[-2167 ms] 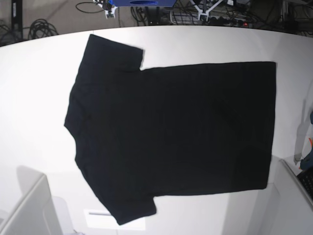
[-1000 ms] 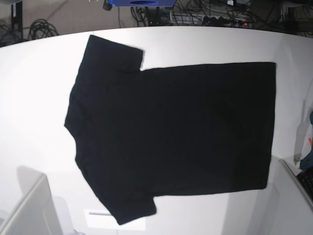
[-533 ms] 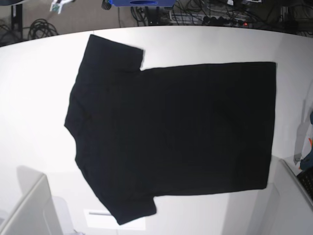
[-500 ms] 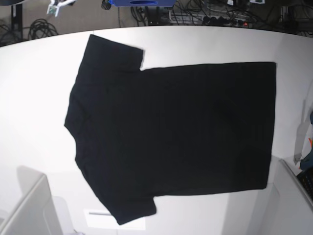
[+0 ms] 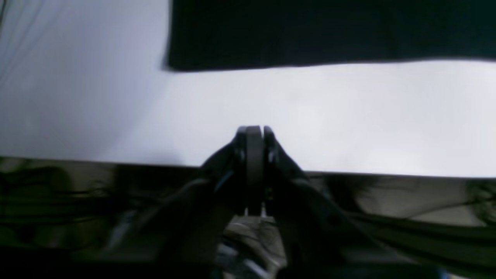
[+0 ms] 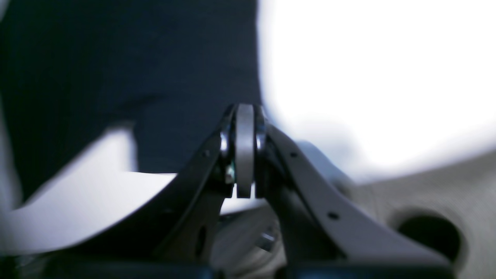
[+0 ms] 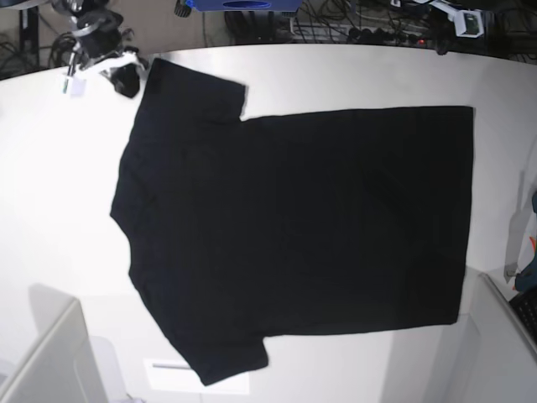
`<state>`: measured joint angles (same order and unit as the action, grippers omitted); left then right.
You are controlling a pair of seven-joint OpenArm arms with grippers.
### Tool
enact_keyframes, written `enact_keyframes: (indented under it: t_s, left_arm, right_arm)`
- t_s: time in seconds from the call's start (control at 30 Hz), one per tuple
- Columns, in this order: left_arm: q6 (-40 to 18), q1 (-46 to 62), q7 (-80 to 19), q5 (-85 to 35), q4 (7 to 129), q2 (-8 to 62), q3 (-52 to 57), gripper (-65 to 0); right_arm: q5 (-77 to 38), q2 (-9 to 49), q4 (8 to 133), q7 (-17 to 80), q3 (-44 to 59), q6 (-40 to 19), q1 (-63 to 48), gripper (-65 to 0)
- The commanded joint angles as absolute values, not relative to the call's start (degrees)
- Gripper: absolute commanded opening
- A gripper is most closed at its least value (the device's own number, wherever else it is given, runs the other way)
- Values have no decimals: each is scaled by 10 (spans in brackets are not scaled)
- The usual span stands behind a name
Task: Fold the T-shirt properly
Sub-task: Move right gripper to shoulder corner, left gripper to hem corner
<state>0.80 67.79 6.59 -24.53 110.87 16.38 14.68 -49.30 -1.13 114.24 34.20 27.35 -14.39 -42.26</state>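
White table (image 7: 50, 210), cables behind. T-shirt (image 7: 294, 227) spread flat, plain side up, long axis left-right. Right gripper (image 6: 245, 155) closed, empty, just beside far sleeve; left gripper (image 5: 254, 155) closed, empty, off hem corner.

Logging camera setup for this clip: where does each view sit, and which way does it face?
Base: high above, looking down on the T-shirt spread flat on the white table; right pincer at top left.
Left wrist: behind the shut left pincer, facing the table edge and the shirt's hem.
Right wrist: behind the shut right pincer, facing a sleeve.
All views share the T-shirt.
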Motion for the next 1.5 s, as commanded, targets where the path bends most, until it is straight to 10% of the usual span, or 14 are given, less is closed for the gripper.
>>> enact_keyframes:
  t_s: [0.0, 0.13, 0.33, 0.63, 1.07, 1.2, 1.33, 1.47]
  left_arm:
    - [11, 689, 81, -248, 1116, 172, 153, -650]
    - [11, 674, 45, -249, 1118, 167, 170, -650]
    - [9, 637, -2, -339, 1109, 148, 219, -342]
    - [-180, 563, -170, -521, 1055, 131, 373, -334]
    - [-297, 461, -348, -521, 983, 98, 532, -334]
    - [-301, 451, -349, -521, 977, 97, 527, -334]
    - [-299, 430, -349, -521, 965, 95, 528, -334]
    - [-298, 397, -349, -521, 929, 95, 526, -334]
  right_arm:
    - [-513, -6, 1150, 351, 288, -154, -407, -605]
    - [-546, -8, 1135, 447, 329, -157, -343, -326]
    - [-547, -7, 1042, 511, 368, -159, -269, -311]
    - [-545, -6, 958, 519, 366, -160, -249, -309]
    - [-545, 6, 920, 517, 320, -185, -250, -317]
    - [-545, 6, 910, 516, 320, -185, -249, -375]
    - [-545, 6, 907, 519, 319, -186, -242, -650]
    - [-545, 6, 906, 521, 319, -186, -238, -650]
